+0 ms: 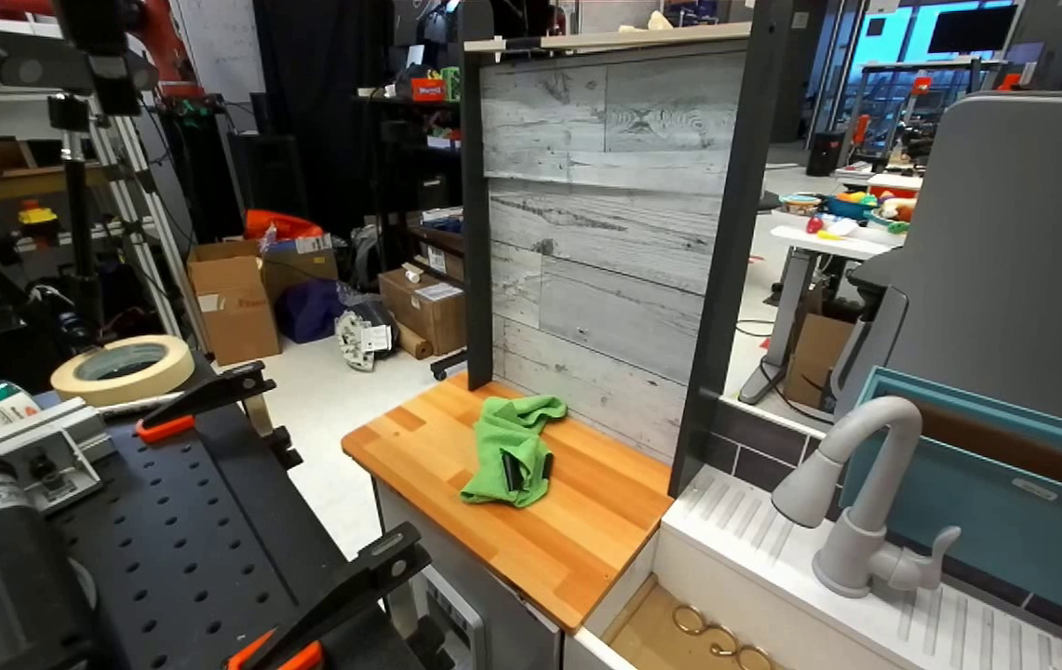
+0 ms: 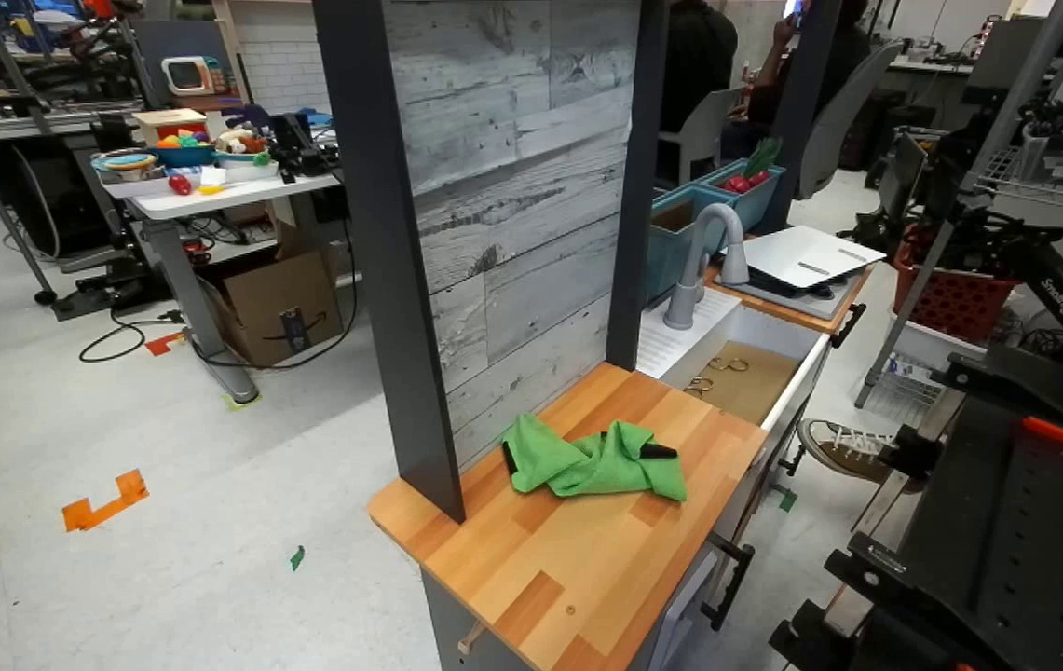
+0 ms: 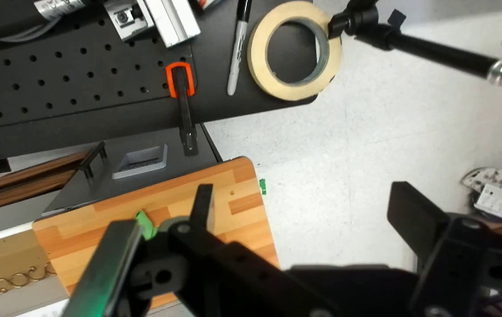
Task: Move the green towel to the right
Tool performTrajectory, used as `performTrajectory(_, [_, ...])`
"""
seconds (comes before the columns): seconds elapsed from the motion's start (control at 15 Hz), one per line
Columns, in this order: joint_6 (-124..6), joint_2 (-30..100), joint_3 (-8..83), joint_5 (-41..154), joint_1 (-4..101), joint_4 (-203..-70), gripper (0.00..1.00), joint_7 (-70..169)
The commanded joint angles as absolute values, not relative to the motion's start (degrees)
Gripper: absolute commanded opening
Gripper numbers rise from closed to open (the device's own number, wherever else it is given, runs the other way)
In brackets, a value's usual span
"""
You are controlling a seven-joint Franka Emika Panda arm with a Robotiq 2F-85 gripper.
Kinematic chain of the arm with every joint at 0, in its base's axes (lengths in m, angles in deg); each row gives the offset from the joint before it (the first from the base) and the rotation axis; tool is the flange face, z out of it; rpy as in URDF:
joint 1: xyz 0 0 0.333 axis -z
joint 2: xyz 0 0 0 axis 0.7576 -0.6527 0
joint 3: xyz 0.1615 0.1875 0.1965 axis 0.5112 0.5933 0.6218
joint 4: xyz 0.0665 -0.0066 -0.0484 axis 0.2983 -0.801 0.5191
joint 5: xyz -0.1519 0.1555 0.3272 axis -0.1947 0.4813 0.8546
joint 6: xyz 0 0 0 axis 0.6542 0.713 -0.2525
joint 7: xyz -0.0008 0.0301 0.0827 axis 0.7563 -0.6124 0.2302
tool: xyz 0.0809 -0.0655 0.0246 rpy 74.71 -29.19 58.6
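The green towel (image 1: 504, 445) lies crumpled on the wooden countertop (image 1: 596, 521), close to the grey plank panel. It also lies there in an exterior view (image 2: 578, 466), with black patches on its folds. In the wrist view only a small piece of the towel (image 3: 146, 225) shows; the rest is hidden behind my gripper's left finger. My gripper (image 3: 303, 187) is open and empty, its two fingers wide apart. In the wrist view, floor and a corner of the countertop show between them. I cannot make out the gripper in either exterior view.
The grey plank panel (image 1: 600, 251) with dark posts rises at the countertop's back edge. A sink with a grey faucet (image 1: 875, 502) adjoins it, with gold rings (image 1: 721, 642) inside. A black perforated table (image 1: 177, 549) with clamps and a tape roll (image 1: 124, 368) stands opposite.
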State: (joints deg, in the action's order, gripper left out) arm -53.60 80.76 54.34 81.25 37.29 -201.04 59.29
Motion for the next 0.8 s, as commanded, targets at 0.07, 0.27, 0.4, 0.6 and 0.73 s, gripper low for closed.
performTrajectory(0.07, [-61.9,67.9,51.0,80.8,41.4,-194.7,1.0,59.7])
performTrajectory(0.27, [-66.5,59.3,50.1,79.7,43.6,-190.1,1.0,61.8])
performTrajectory(0.4, [-69.6,52.5,49.5,79.8,44.2,-186.8,1.0,62.9])
performTrajectory(0.6, [-73.2,43.1,49.0,80.0,43.8,-182.7,1.0,64.1])
performTrajectory(0.73, [-76.0,37.2,48.3,78.7,43.4,-180.3,1.0,65.8])
